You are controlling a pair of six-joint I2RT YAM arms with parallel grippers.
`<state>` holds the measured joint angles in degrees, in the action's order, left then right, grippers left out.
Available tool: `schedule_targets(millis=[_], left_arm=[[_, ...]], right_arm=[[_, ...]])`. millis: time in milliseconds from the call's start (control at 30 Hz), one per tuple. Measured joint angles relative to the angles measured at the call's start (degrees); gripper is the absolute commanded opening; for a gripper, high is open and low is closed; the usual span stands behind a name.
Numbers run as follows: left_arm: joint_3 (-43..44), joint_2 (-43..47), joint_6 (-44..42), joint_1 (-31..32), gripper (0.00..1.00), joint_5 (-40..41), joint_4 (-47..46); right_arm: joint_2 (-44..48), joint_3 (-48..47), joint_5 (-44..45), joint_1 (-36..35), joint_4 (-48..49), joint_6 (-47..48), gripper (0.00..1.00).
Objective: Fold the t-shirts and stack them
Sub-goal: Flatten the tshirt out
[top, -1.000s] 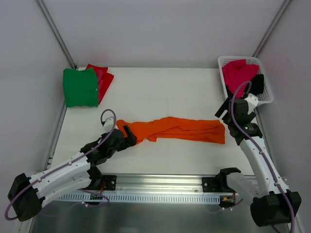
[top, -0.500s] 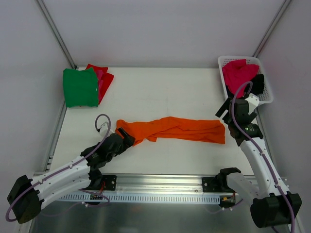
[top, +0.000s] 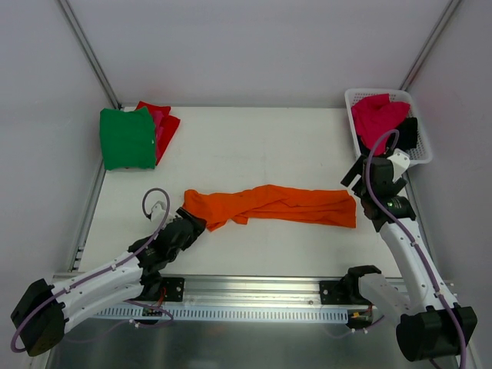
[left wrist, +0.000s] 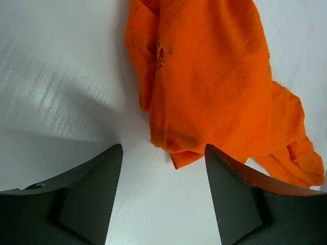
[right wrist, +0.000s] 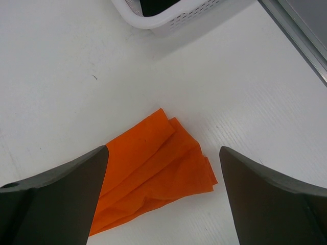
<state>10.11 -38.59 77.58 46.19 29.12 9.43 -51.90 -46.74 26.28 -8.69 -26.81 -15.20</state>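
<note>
top external: green t-shirt [top: 127, 138] hides most of red t-shirt [top: 169, 125].

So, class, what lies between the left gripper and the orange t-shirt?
Only bare table; in the left wrist view, the orange t-shirt has a corner between the fingers of the left gripper.

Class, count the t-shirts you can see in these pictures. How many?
5: orange mid-table; green atop red, far left; pink and black in the basket. Others may be hidden.

The left arm [top: 92, 284] and right arm [top: 409, 257] have white shells, black joints and bases, looping purple cables [top: 367, 167], and dark grey wedge-shaped fingers [left wrist: 87, 199].
</note>
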Motion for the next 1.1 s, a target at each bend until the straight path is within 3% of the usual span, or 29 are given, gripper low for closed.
schedule_targets(millis=[233,533,700,767,933,1100], left_arm=[[-2.08,-0.46,1.14,0.00,0.47,1.05,-3.72],[-6.21,-2.82,1.31,0.00,0.35,1.49,-14.45],[-6.73,-5.46,0.55,0.00,0.07,1.44,-18.78],[-6.84,-5.79,-0.42,0.00,0.02,1.44,-19.96],[-6.36,-4.63,-3.43,0.00,0.00,1.14,-20.98],[-0.22,-0.46,-7.30,0.74,0.00,-0.31,-17.94]], right_arm=[[0.48,0.70,0.02,0.00,-0.11,-0.02,0.94],[1.40,0.70,0.02,0.00,-0.04,-0.02,0.95],[1.40,0.81,0.00,0.00,-0.04,-0.02,0.94],[1.40,0.94,0.00,0.00,-0.02,-0.02,0.94],[1.40,1.33,0.07,0.00,-0.02,0.02,0.94],[1.40,1.44,0.28,0.00,-0.04,0.04,0.94]])
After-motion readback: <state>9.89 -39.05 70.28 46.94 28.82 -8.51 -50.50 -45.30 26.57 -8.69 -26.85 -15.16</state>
